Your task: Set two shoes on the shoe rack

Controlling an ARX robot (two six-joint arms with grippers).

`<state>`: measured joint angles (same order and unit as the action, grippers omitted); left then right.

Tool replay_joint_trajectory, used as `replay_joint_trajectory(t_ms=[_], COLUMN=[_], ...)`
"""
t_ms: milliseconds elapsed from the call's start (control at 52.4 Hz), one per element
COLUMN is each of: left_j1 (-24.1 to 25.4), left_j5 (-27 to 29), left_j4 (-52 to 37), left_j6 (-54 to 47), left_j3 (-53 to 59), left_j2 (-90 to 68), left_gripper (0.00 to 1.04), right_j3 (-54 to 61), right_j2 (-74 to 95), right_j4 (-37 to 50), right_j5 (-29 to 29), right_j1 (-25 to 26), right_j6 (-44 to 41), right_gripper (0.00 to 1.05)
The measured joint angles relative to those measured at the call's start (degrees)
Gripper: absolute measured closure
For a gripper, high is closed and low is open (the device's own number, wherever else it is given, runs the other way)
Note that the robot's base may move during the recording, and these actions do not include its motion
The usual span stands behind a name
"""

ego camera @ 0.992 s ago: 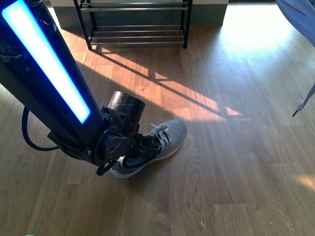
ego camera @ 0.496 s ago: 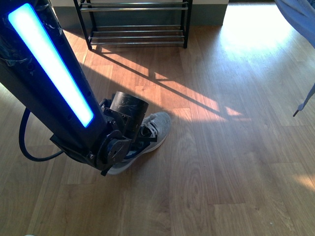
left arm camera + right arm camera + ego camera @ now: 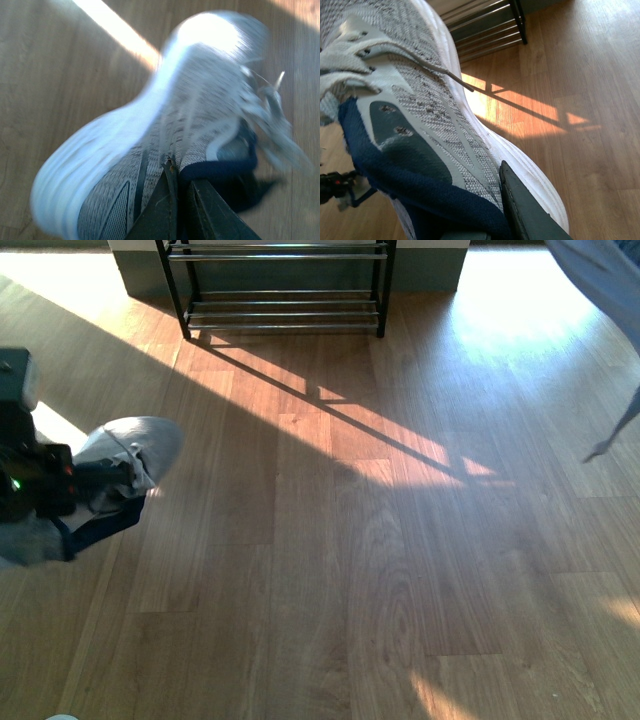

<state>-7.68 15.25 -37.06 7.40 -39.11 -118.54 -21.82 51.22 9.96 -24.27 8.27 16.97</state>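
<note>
My left gripper is at the far left of the front view, shut on a grey sneaker and holding it off the wooden floor, toe pointing right. In the left wrist view its fingers pinch the navy collar of this blurred sneaker. My right gripper is shut on the other grey sneaker, one finger against its side by the white sole. The shoe rack stands at the far edge of the floor; it also shows in the right wrist view. The pale blue slides are out of view.
A grey-blue shape fills the top right corner of the front view, with a lace end hanging below it. Bands of sunlight and the rack's shadow lie on the wooden floor between me and the rack.
My left arm has swung out to the left with its sneaker, lifting it off the floor. The blue-lit arm segment has left the front view.
</note>
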Motion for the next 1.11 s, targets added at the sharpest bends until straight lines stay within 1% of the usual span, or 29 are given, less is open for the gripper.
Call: replay_joint_trajectory(t_ms=[57, 153, 363, 439, 553, 649, 801, 973, 1107], left_j1=[-1.0, -1.0, -1.0, -1.1, -3.3, -4.0, -1.9, 0.6, 0.8], left_j5=[0.2, -0.1, -0.3, -0.9, -0.3, -1.6, -2.5, -5.8, -5.0], left_j4=[0.3, 0.3, 0.3, -5.1, -0.9, -1.4, -2.3, -3.4, -2.2], left_j6=[-0.1, 0.1, 0.1, 0.4, 0.4, -0.2, -0.3, 0.7, 2.4], left_j3=[0.9, 1.0, 1.0, 1.4, 4.7, 4.5, 3.8, 3.8, 3.7], left_j2=[-1.1, -1.1, -1.0, -1.3, 7.7, 11.9, 9.2, 1.4, -2.0], left_gripper=[1.03, 1.03, 1.03, 1.03, 1.03, 1.03, 1.03, 1.03, 1.02], right_j3=[0.0, 0.0, 0.0, 0.0, 0.0, 0.0, 0.0, 0.0, 0.0], right_j2=[0.0, 0.0, 0.0, 0.0, 0.0, 0.0, 0.0, 0.0, 0.0], right_j4=[0.0, 0.0, 0.0, 0.0, 0.0, 0.0, 0.0, 0.0, 0.0], right_j5=[0.1, 1.4, 0.5, 0.8, 0.8, 0.8, 0.9, 0.7, 0.7], right_j1=[0.0, 0.3, 0.2, 0.2, 0.2, 0.2, 0.2, 0.2, 0.2], right_j6=[0.0, 0.0, 0.0, 0.0, 0.0, 0.0, 0.0, 0.0, 0.0], right_gripper=[1.03, 1.03, 1.03, 1.03, 1.03, 1.03, 1.03, 1.03, 1.03])
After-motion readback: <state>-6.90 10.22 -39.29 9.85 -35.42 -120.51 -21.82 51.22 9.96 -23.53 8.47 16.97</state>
